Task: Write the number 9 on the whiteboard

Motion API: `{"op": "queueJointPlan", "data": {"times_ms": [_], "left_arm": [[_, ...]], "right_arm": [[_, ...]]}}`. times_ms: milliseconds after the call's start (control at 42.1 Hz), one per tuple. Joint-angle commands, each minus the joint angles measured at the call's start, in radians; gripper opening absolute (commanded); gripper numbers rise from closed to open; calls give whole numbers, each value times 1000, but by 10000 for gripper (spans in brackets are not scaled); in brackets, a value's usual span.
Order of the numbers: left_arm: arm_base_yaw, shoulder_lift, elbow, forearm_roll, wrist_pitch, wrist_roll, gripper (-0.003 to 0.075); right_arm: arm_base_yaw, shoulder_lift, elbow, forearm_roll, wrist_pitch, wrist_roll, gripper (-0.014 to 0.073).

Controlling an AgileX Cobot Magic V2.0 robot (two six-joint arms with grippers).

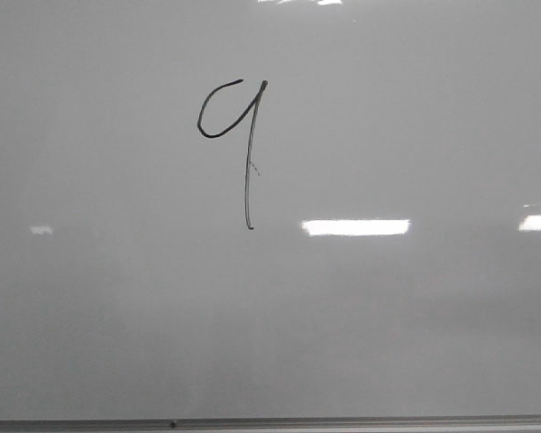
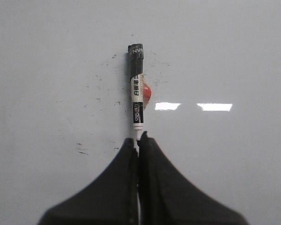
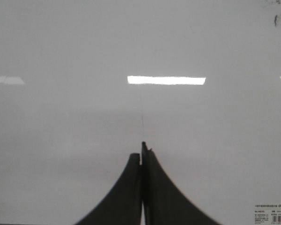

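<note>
The whiteboard (image 1: pixel 415 325) fills the front view, w/ a thin grey frame edge along the bottom of the frame. The number 9 (image 1: pixel 239 135) sits upper centre, a bit left of middle: open curved loop at upper left of the digit, long straight tail dropping to about mid-frame and thinning as it goes. Bright rectangular light reflections lie right of the tail's lower end, one more at the far right edge, a faint one at far left.

Left wrist view: the left hand (image 2: pixel 139 140) is clamped narrow on a marker (image 2: pixel 137 101), white barrel w/ black print, black cap end pointing away from the fingers toward the upper centre of the frame. A red blob (can't tell what it is) shows just beside the barrel. Small dark specks are scattered over the board around the marker.

Right wrist view: the right hand (image 3: pixel 142 149) has its fingers pressed together, nothing between them. A small printed label (image 3: pixel 270 213) sits in the lower right corner of that frame, smudges at the upper right.
</note>
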Motion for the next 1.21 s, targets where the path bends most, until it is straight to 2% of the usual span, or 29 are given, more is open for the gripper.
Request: {"op": "queueJointPlan", "data": {"times_ms": [0,1187], "left_arm": [[-7,-10,1,0,-85,-12,-19],[-7,-10,1,0,-85,-12,-19]], "right_arm": [[-8,-20,-1,-12,-131,14,-68],[-8,-20,-2,-12,-107,14,-68]]}}
